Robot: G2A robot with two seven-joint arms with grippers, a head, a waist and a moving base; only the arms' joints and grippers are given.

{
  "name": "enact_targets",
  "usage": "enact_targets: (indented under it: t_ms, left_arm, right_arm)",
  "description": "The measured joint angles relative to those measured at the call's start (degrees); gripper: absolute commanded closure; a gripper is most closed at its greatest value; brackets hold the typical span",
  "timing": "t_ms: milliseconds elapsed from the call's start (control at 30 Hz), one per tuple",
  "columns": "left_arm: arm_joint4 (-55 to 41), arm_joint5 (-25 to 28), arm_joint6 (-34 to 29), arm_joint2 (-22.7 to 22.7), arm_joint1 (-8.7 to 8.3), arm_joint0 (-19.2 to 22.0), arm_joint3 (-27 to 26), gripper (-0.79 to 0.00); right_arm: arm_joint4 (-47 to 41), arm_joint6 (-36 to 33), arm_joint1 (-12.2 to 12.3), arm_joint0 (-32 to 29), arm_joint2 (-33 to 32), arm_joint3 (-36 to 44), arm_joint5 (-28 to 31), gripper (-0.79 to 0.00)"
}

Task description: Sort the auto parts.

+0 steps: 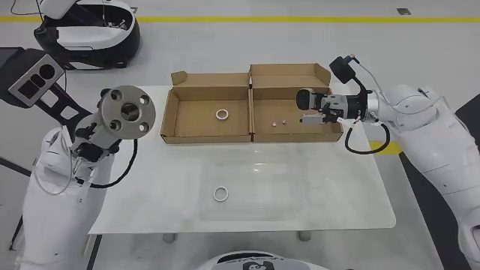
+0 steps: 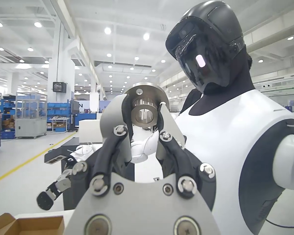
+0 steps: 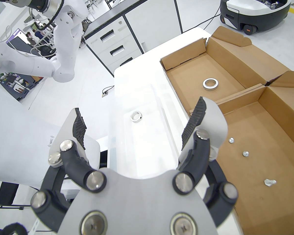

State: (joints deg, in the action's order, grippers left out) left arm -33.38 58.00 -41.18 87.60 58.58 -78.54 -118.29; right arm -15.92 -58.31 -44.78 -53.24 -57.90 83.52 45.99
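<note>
My left gripper [image 2: 142, 110] is shut on a heavy steel flange hub [image 1: 127, 112], raised above the table's left edge with the flange face up; the left wrist view shows the fingers clamping the hub's neck [image 2: 142, 115]. My right gripper [image 3: 139, 121] stands open and holds nothing, above the right box's right end [image 1: 319, 109]. A metal ring [image 1: 220, 193] lies on the white table, also the ring [image 3: 136, 116]. Another ring [image 1: 222, 114] rests in the left cardboard box [image 1: 171, 120]. Small screws [image 1: 279, 124] lie in the right box [image 1: 292, 136], with several small screws [image 3: 245, 153] close to the right gripper.
The two open cardboard boxes stand side by side at the table's [image 1: 322, 195] far middle. A white cabinet [image 3: 137, 32] stands beyond the table's left end. A wheeled robot base [image 1: 90, 34] is parked on the floor behind.
</note>
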Motion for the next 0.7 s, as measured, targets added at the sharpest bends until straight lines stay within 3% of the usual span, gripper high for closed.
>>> enact_targets:
  t_ms: [700]
  left_arm:
    - [-2.9, 0.0, -2.0, 0.1, 0.53, 0.0, 0.5, 0.0]
  right_arm:
    - [0.0, 0.0, 0.0, 0.0, 0.0, 0.0, 0.0, -0.785]
